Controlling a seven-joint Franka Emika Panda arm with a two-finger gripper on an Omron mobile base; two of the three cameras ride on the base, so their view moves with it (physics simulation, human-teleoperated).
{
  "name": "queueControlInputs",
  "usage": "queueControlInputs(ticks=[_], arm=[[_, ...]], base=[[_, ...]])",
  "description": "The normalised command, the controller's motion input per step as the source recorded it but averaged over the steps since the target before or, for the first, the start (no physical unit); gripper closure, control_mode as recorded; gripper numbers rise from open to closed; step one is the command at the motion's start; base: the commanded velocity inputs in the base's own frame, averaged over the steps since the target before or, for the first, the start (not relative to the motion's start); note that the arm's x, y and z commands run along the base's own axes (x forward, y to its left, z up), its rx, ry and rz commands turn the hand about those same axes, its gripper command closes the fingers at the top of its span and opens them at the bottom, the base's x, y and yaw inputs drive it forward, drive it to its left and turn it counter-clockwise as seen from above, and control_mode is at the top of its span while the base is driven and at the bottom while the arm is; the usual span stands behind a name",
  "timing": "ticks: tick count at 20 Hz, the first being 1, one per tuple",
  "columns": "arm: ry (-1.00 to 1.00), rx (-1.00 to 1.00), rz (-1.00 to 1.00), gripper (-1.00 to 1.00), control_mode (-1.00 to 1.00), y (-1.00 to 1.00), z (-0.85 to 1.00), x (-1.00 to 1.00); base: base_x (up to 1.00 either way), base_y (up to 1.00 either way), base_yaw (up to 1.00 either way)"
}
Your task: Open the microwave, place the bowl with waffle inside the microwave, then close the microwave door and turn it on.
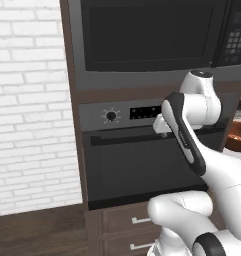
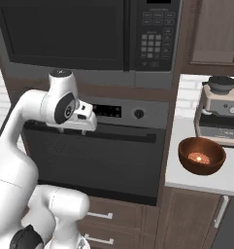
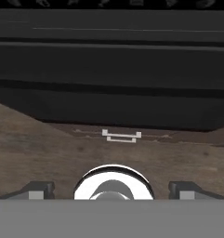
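The microwave [image 1: 152,75] is built in above the oven, its black keypad [image 2: 155,41] at the right. Its dark glass microwave door [image 2: 60,34] is shut. On the pale counter to the right sits the reddish-brown bowl [image 2: 202,155] with the small golden waffle [image 2: 198,157] inside; the bowl's edge [image 1: 238,137] also peeks in at the right of the left base view. My gripper [image 3: 111,191] hangs in front of the oven, below the microwave and well left of the bowl, pointing down. Its fingertips [image 3: 36,190] stand wide apart, open, with nothing between them.
Directly behind my hand is the oven [image 2: 99,160], with its knob [image 2: 138,114] and bar handle. Wooden drawers with a handle [image 3: 121,135] lie below it. A coffee machine [image 2: 220,109] stands behind the bowl on the counter [image 2: 206,182]. A white brick wall [image 1: 27,100] is to the left.
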Motion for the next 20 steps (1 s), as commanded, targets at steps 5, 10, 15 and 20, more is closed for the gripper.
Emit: queueControlInputs(ticks=[5,10,15,20], arm=[[0.0,-0.02,0.0,-1.0,-1.0,0.12,-0.3,-0.21],[-0.02,0.0,0.0,-1.0,1.0,0.02,-0.02,-0.1],[0.0,0.0,0.0,-1.0,1.0,0.0,0.0,0.0],[0.0,0.0,0.0,-1.0,1.0,0.0,0.0,0.0]], base=[[0.0,0.0,0.0],[-0.02,-0.03,0.0],[0.0,-0.42,0.0],[-0.03,-0.55,0.0]])
